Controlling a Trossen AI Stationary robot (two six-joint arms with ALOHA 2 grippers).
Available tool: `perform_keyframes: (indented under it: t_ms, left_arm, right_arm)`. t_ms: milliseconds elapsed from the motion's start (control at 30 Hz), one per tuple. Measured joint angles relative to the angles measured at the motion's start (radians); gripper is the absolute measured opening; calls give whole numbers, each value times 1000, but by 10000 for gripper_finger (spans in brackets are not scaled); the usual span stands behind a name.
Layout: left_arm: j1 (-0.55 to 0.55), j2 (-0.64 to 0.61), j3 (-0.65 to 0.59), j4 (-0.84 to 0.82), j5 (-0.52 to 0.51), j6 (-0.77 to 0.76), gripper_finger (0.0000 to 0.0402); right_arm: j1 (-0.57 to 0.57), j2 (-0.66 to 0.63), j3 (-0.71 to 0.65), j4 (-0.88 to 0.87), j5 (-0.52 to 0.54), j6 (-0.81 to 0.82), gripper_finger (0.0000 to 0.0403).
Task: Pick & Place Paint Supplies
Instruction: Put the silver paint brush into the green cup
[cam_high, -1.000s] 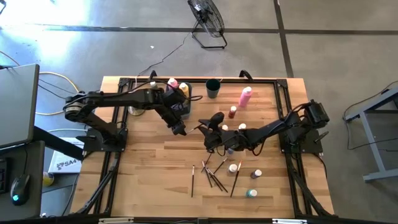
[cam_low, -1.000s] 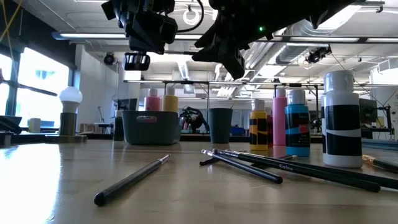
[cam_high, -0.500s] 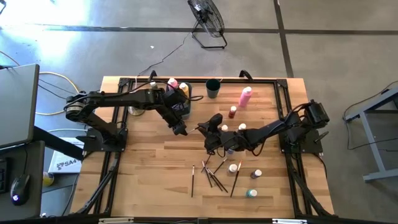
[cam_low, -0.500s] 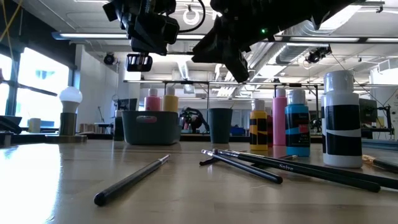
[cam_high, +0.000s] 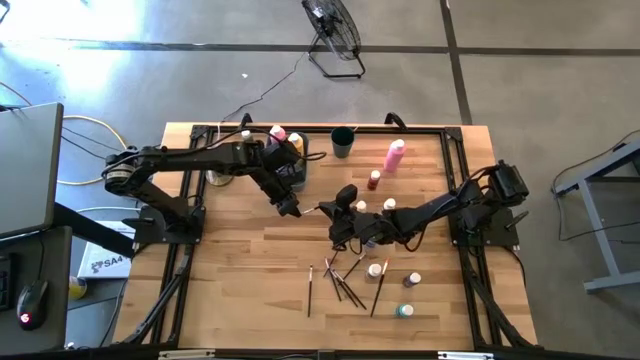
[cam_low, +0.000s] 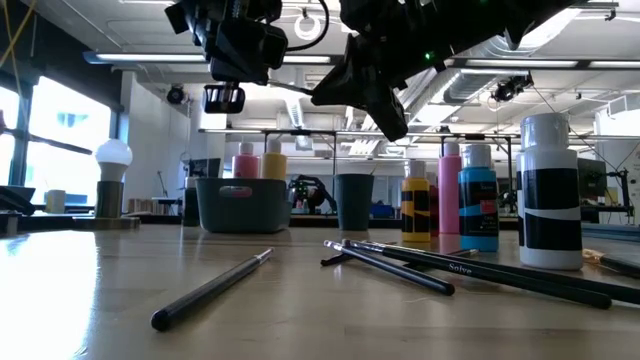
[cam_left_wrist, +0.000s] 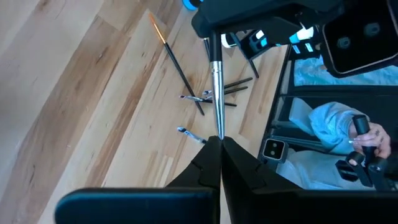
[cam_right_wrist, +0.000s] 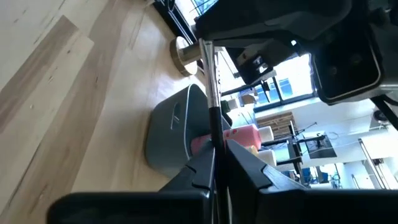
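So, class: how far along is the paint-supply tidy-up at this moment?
Done: a pink bottle and a yellow bottle appear to stand in the grey bin. In hand: one paintbrush, gripped mid-air by the left gripper and the right gripper. Left: loose brushes, small paint bottles and a second tall pink bottle.

Even overhead light; low view backlit, arms silhouetted, foreground perhaps soft.

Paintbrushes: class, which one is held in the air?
The paintbrush held in the air between the left gripper and the right gripper, both shut on it. Most of the other paintbrushes lie flat on the wooden table.
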Motion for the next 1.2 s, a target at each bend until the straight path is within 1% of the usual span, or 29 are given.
perform_keyframes:
  t_ms: [233,333,433,567,733,900,1033,1100,1200]
  left_arm:
    - [0,0,0,3,22,0,1]
    - [0,0,0,13,22,7,8]
    - [0,1,0,22,13,45,21]
    - [-1,3,-2,21,-15,56,49]
    - [0,3,-2,22,-16,104,101]
    - [14,3,7,5,51,138,144]
    - [56,3,48,-21,122,139,154]
    - [79,4,71,-46,131,144,154]
    - [118,3,132,-125,149,205,155]
  right_arm:
    - [0,0,0,7,-2,-4,13]
    - [0,0,0,7,2,-4,13]
    - [-1,0,1,8,9,-2,12]
    - [-2,-4,5,17,15,2,10]
    - [-1,-4,5,10,10,1,10]
    - [-1,-4,5,4,13,-2,10]
    - [-1,-4,5,-11,57,-3,10]
    - [0,-4,5,-33,101,-2,10]
    - [0,-2,4,-45,169,-1,10]
